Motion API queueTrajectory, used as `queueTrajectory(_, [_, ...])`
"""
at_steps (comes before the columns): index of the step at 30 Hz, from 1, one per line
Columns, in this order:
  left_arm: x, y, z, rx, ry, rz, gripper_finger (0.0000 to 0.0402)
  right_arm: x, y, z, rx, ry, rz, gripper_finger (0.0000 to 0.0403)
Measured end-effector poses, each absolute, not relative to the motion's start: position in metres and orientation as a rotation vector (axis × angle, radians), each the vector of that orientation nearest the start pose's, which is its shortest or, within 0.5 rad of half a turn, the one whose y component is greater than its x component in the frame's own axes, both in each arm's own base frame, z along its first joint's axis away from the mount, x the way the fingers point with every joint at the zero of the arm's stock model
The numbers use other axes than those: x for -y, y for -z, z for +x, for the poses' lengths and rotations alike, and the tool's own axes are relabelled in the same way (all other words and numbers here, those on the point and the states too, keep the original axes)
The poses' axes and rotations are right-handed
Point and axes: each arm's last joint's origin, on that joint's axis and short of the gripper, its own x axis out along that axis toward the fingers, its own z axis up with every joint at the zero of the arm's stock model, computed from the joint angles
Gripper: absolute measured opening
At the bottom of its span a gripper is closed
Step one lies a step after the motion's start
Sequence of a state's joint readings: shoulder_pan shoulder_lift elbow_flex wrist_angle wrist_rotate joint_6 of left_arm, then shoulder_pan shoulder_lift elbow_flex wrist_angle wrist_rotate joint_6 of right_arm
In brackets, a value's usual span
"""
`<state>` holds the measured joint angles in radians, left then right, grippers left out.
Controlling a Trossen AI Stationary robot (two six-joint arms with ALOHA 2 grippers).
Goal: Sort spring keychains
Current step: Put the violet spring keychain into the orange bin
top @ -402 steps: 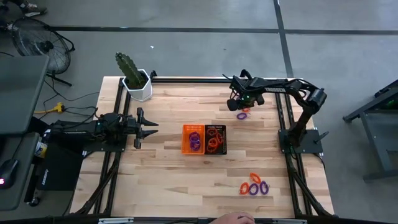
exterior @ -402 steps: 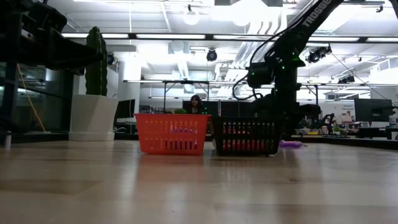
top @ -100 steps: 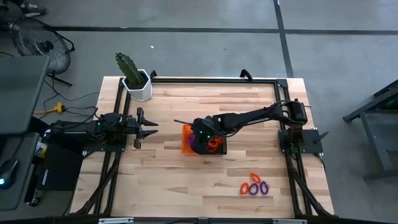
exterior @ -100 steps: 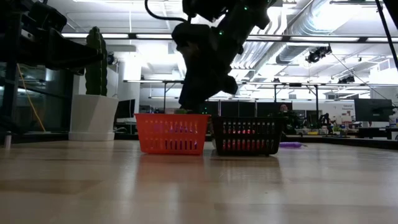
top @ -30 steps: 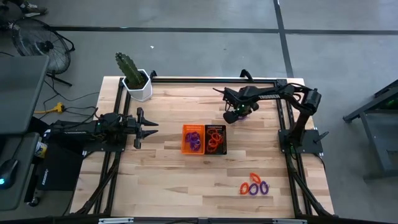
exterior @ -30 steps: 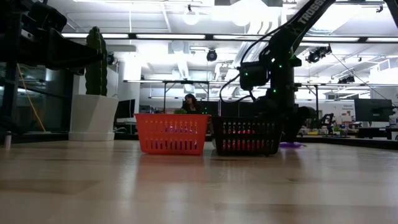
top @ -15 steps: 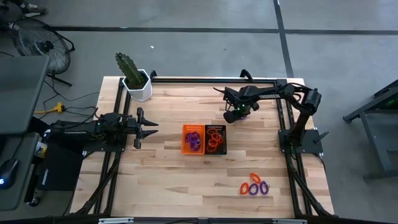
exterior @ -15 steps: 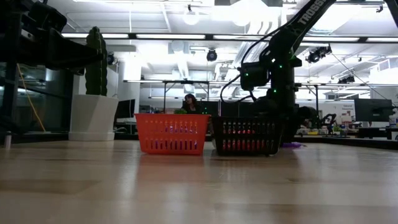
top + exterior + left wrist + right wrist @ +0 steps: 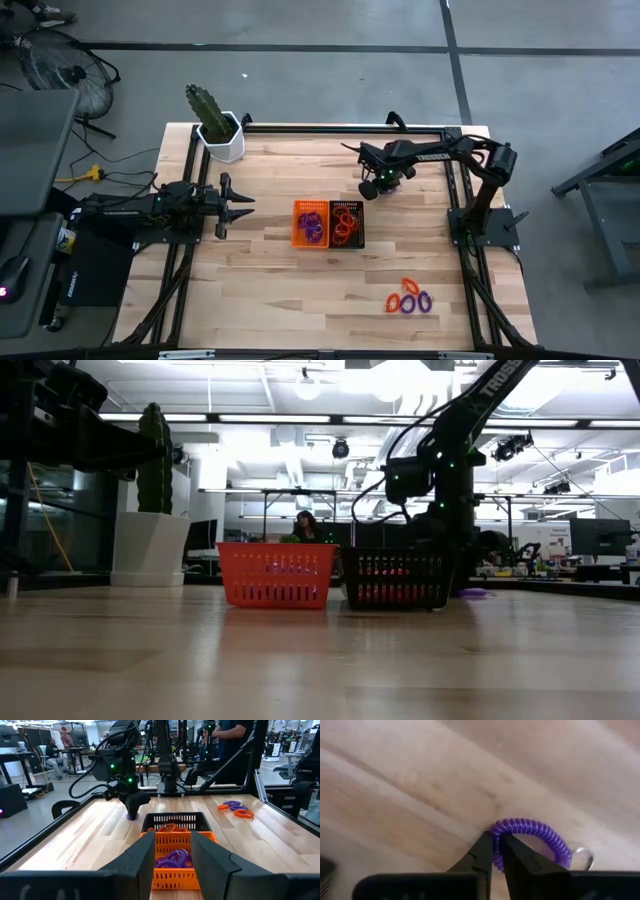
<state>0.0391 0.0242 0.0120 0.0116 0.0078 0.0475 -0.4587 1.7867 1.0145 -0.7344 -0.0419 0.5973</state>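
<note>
Two dark, matte black jointed arms: the right arm (image 9: 440, 152) carries looping black cables, green indicator lights and white lettering (partly readable); the left arm (image 9: 150, 208) looks blocky.

Seen from above, two bins (image 9: 328, 223) sit side by side at the centre of the tabletop (image 9: 270, 290), each with keychains inside. A potted cactus (image 9: 216, 127) stands at 10 o'clock by the corner. The right gripper (image 9: 376, 186) is at 1 o'clock from the bins, down on one keychain (image 9: 530, 840). Four more keychains (image 9: 409, 298) lie at 5 o'clock. The left gripper (image 9: 243, 206) waits at 9 o'clock.
</note>
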Motion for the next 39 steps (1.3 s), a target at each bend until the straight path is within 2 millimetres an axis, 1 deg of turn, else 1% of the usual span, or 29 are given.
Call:
queueTrajectory(4, [-0.004, -0.167, 0.098, -0.001, -0.031, 0.047, 0.0122, 0.128, -0.147, 0.268, -1.321, 0.746, 0.852, 0.002])
queueTrajectory(9, [-0.004, -0.167, 0.098, -0.002, -0.031, 0.047, 0.0122, 0.122, -0.168, 0.267, -1.258, 0.717, 0.802, 0.0024])
queueTrajectory(11, [-0.004, -0.167, 0.098, -0.002, -0.031, 0.047, 0.0122, 0.118, -0.18, 0.266, -1.213, 0.699, 0.79, 0.0024])
queueTrajectory(18, [-0.004, -0.167, 0.098, -0.001, -0.031, 0.047, 0.0122, 0.095, -0.222, 0.265, -1.028, 0.635, 0.69, 0.0021])
queueTrajectory(22, [-0.004, -0.167, 0.098, -0.001, -0.031, 0.047, 0.0122, 0.085, -0.232, 0.27, -0.955, 0.583, 0.653, 0.0022])
queueTrajectory(24, [-0.004, -0.167, 0.098, -0.002, -0.031, 0.047, 0.0122, 0.079, -0.237, 0.278, -0.914, 0.525, 0.615, 0.0022])
queueTrajectory(27, [-0.004, -0.167, 0.098, -0.002, -0.031, 0.047, 0.0122, 0.068, -0.248, 0.294, -0.86, 0.418, 0.541, 0.0021])
queueTrajectory(30, [-0.004, -0.167, 0.098, -0.002, -0.031, 0.047, 0.0122, 0.06, -0.257, 0.31, -0.836, 0.365, 0.494, 0.0022])
queueTrajectory(34, [-0.004, -0.167, 0.098, -0.001, -0.031, 0.047, 0.0122, 0.052, -0.267, 0.337, -0.815, 0.298, 0.426, 0.0024])
queueTrajectory(39, [-0.004, -0.167, 0.098, -0.001, -0.031, 0.047, 0.0122, 0.039, -0.269, 0.379, -0.839, 0.176, 0.344, 0.0024])
